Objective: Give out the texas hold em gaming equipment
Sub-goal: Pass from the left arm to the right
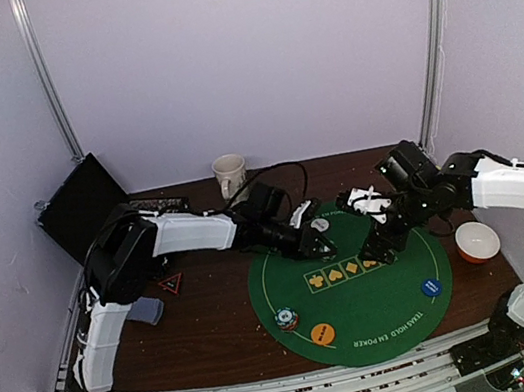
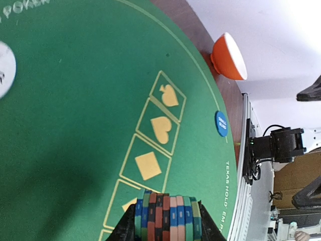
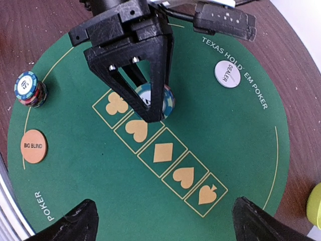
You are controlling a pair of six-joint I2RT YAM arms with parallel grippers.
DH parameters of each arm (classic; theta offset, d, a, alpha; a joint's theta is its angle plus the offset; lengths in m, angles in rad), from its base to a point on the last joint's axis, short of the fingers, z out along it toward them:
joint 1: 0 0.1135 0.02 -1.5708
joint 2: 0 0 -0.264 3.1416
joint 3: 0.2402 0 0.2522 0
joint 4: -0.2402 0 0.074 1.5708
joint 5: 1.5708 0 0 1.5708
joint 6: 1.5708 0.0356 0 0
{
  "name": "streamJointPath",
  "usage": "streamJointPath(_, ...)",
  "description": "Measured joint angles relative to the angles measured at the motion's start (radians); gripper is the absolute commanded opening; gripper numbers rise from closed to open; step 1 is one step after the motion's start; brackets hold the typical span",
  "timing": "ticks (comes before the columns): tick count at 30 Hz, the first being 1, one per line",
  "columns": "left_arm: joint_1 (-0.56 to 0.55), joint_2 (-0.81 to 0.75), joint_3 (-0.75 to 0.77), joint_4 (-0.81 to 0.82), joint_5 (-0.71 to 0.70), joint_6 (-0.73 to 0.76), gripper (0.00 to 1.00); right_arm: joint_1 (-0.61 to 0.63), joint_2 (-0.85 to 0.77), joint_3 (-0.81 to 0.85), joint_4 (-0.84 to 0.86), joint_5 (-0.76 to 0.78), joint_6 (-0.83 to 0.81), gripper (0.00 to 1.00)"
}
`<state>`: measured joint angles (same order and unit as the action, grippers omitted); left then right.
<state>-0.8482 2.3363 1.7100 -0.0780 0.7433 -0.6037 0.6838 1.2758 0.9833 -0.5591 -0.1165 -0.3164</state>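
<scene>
A round green poker mat (image 1: 404, 308) lies on the wooden table. My left gripper (image 1: 316, 244) is shut on a striped chip stack (image 2: 165, 218), held on edge just above the mat beside the row of suit boxes (image 3: 163, 153). In the right wrist view, that stack (image 3: 170, 100) shows between the left fingers. My right gripper (image 3: 163, 213) hangs open over the mat with nothing between its fingers (image 3: 65, 223). A second chip stack (image 1: 286, 319) stands at the mat's near left. On the mat lie an orange big-blind disc (image 3: 34, 146), a white dealer disc (image 3: 226, 74) and a blue disc (image 2: 221, 123).
A bowl (image 1: 477, 241) stands off the mat's right edge. At the back is a beige mug (image 1: 230, 174). A black case (image 1: 80, 203) leans at the back left. Grey-blue cards (image 1: 147, 311) and a small red triangle (image 1: 171, 284) lie on the wood at the left.
</scene>
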Motion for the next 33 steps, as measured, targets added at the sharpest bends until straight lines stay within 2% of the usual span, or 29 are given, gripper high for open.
streamJointPath(7,0.006,0.078,0.006,0.047,0.027,-0.087,0.0,-0.015,0.248,0.051,0.112,-0.055,-0.156,0.91)
streamJointPath(11,0.01,0.087,-0.007,0.091,0.032,-0.132,0.0,-0.016,0.419,0.127,0.165,-0.061,-0.229,0.88)
streamJointPath(14,0.011,0.088,-0.018,0.119,0.036,-0.156,0.0,-0.017,0.489,0.15,0.205,-0.068,-0.27,0.88)
streamJointPath(25,0.026,0.09,-0.063,0.204,0.065,-0.218,0.01,-0.023,0.573,0.145,0.359,-0.133,-0.34,0.77)
streamJointPath(31,0.032,0.097,-0.074,0.244,0.08,-0.24,0.01,-0.026,0.586,0.125,0.401,-0.174,-0.36,0.58)
streamJointPath(33,0.035,0.097,-0.082,0.259,0.084,-0.249,0.02,-0.03,0.589,0.125,0.399,-0.185,-0.364,0.55)
